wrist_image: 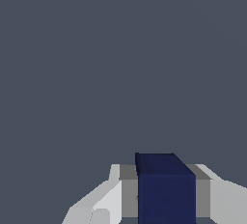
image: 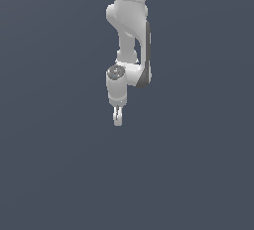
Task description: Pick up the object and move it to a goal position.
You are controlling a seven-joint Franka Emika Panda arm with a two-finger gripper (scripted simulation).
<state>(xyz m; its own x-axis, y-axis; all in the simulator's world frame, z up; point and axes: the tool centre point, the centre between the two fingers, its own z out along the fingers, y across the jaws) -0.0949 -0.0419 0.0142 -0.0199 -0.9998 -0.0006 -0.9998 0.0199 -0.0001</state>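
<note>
The pincer [wrist_image: 166, 196] is clamped on the block [wrist_image: 166, 189]: in the wrist view the dark navy block sits squarely between the two grey pads [wrist_image: 128, 191], one pad flat against each of its side faces, with no gap visible on either side. The block's top face and its front face both show, the top a shade darker than the front, and it stands straight rather than skewed between the fingers. Outside the pads, the white finger bodies slope away on both sides.

In the exterior view the pincer [image: 117, 119] points straight down at the end of the white arm [image: 130, 35], its fingers drawn close together into a narrow tip. The block itself is too small to make out there; only the pale fingertips show. Above the pincer comes the short white hand, then a round grey-capped wrist joint [image: 116, 72], and beyond that the arm's links climb upward with a dark grey strip along one side, leaving the picture at the top edge.

Around all of this is a plain, even slate-grey background in both views. No edge or corner of a surface can be seen, so whether the pincer and block are touching anything below cannot be told.
</note>
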